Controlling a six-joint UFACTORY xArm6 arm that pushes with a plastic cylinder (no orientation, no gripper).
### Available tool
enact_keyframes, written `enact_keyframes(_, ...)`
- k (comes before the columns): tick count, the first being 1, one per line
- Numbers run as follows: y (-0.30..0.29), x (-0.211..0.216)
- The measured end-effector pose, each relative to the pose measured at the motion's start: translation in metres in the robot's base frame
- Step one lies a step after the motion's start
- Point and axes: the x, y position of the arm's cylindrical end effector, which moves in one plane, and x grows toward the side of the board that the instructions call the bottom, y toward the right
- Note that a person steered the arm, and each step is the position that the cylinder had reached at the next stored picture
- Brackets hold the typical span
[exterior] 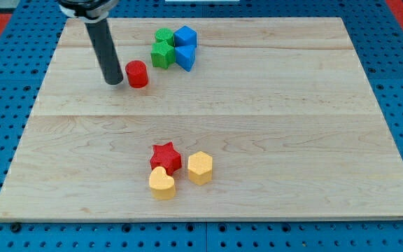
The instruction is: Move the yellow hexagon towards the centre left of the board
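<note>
- My tip (pixel 114 82) sits up at the view's top left, right beside the red cylinder (pixel 137 73).
- No jaws here, just a plain rod.
- Yellow hexagon (pixel 200 168) is well away, lower middle, next to the red star (pixel 166 157) and yellow heart (pixel 161 183).

Wooden board (pixel 271 112) with my tip (pixel 113 82) just left of the red cylinder (pixel 137 73) near the top, green (pixel 163 47) and blue blocks (pixel 185 47) clustered beyond, and red star (pixel 166 157), yellow heart (pixel 162 183) and yellow hexagon (pixel 200 167) grouped near the bottom.
</note>
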Motion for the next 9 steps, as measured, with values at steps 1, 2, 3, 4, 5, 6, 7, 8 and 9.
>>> enact_keyframes(1, 0.016, 0.0)
enact_keyframes(2, 0.016, 0.002)
enact_keyframes(3, 0.071, 0.057)
enact_keyframes(4, 0.164, 0.132)
enact_keyframes(5, 0.243, 0.191)
enact_keyframes(6, 0.207, 0.231)
enact_keyframes(7, 0.147, 0.182)
enact_keyframes(8, 0.101, 0.136)
enact_keyframes(9, 0.097, 0.124)
